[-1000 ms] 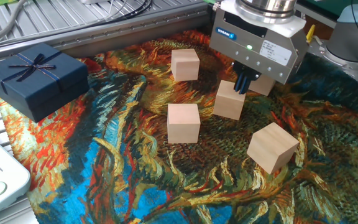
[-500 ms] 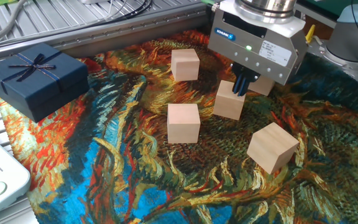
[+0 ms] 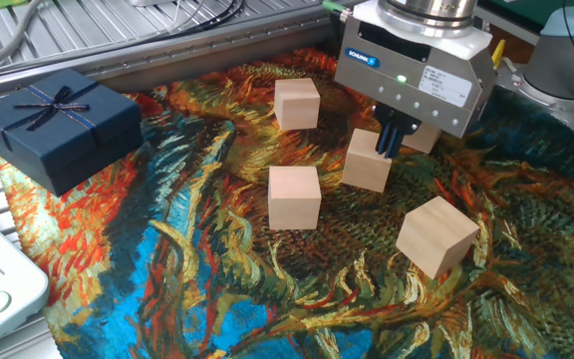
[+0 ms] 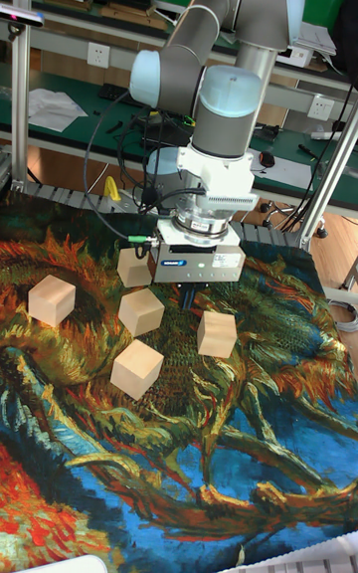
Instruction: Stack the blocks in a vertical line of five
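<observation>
- The end effector [image 3: 388,140] is held low beside the middle block [image 3: 369,161], over the gap between it and the 4 o'clock block. It does not look lined up for a grab.
- The dark fingers [image 3: 391,136] are seen close together. No block is pinched between them. Whether they are fully pressed together cannot be told.
- No stack has been started. All five blocks are lying apart on the painted cloth [image 3: 167,269] that covers the worktop.
- From the middle block, one block [image 3: 297,104] is found at 10 o'clock, one [image 3: 295,197] at 8 o'clock and one [image 3: 436,236] at 4 o'clock.
- The fifth block [image 3: 422,140] is mostly hidden behind the end effector, at 1 o'clock. It is close by, so it could be bumped.
- A dark blue gift box [image 3: 56,125] is kept far off at 9 o'clock, out of the way.
</observation>
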Motion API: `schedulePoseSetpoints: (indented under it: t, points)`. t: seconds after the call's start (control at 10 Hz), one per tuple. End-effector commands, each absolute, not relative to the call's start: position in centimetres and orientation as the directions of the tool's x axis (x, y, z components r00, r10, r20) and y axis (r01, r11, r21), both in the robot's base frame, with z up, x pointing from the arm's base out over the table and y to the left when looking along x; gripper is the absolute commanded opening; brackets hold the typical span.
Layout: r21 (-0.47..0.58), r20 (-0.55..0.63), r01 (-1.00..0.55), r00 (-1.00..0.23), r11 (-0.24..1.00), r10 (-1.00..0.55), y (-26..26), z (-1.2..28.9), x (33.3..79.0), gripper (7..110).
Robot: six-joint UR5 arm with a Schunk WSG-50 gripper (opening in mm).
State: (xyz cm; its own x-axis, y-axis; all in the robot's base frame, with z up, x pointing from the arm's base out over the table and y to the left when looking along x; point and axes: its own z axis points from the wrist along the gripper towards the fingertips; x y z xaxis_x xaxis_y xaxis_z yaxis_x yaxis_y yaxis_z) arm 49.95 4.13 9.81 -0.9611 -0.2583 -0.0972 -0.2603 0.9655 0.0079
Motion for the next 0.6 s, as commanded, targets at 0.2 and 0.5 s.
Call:
schedulePoseSetpoints:
  t: [0.2, 0.5]
  points:
    - [0.023, -0.101, -0.164, -0.982, 0.986, -0.161, 4.2, 9.9, 50.1, 7]
    - [-0.017, -0.1, -0.146, -0.984, 0.989, -0.147, 3.2, 9.9, 50.2, 7]
